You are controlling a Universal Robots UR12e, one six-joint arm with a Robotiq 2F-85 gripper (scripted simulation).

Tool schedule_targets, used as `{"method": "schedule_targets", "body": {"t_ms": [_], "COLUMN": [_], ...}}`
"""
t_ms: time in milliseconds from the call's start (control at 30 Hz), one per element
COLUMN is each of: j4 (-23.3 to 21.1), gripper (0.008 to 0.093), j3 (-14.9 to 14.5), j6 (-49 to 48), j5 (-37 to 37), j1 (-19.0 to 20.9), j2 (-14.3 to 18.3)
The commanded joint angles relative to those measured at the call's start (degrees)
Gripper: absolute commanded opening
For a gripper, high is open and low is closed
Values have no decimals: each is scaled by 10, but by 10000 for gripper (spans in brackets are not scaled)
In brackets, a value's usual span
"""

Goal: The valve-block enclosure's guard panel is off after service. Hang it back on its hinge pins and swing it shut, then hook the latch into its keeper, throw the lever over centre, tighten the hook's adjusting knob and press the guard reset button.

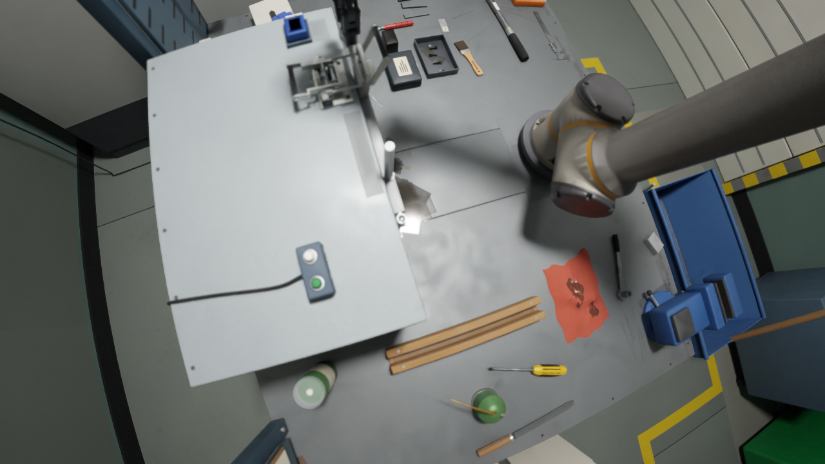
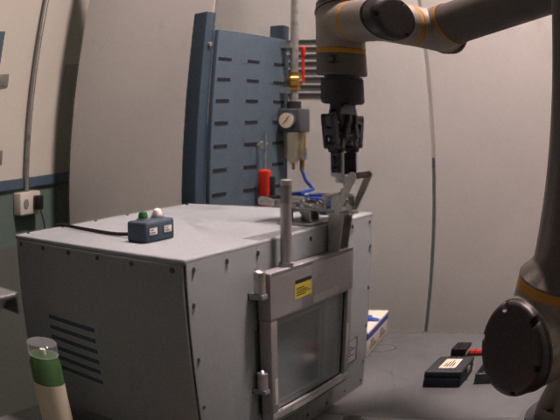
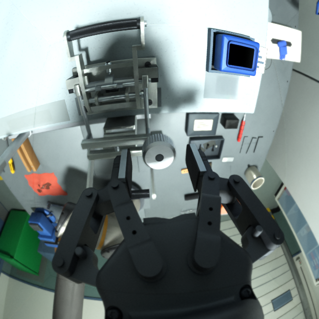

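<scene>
The knurled adjusting knob (image 3: 159,151) is hidden behind the fingers from the side but shows plainly in the wrist camera, lying just below my open, empty gripper (image 3: 159,165) at the enclosure's front edge. The latch (image 3: 113,89) sits on the enclosure's top with its black-gripped lever (image 3: 102,28) laid back away from the edge. Its hook bar reaches over the edge toward the keeper. The guard panel (image 2: 307,330) hangs on its hinge pins (image 2: 258,282), closed against the enclosure front. The button box (image 1: 315,271) with a white and a green button sits far along the top.
A blue socket block (image 3: 238,55) sits on the top beside the latch. A tall grey post (image 2: 285,221) stands at the panel's upper corner. Cases, hex keys and a red-handled tool lie on the workbench beside the enclosure. The blue pegboard (image 2: 244,113) stands behind.
</scene>
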Motion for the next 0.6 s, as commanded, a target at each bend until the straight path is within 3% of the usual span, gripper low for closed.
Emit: {"method": "schedule_targets", "body": {"t_ms": [0, 567], "j4": [0, -8], "gripper": [600, 600], "j3": [-1, 6], "j6": [0, -1], "j5": [0, 0], "j1": [0, -1], "j2": [0, 1]}}
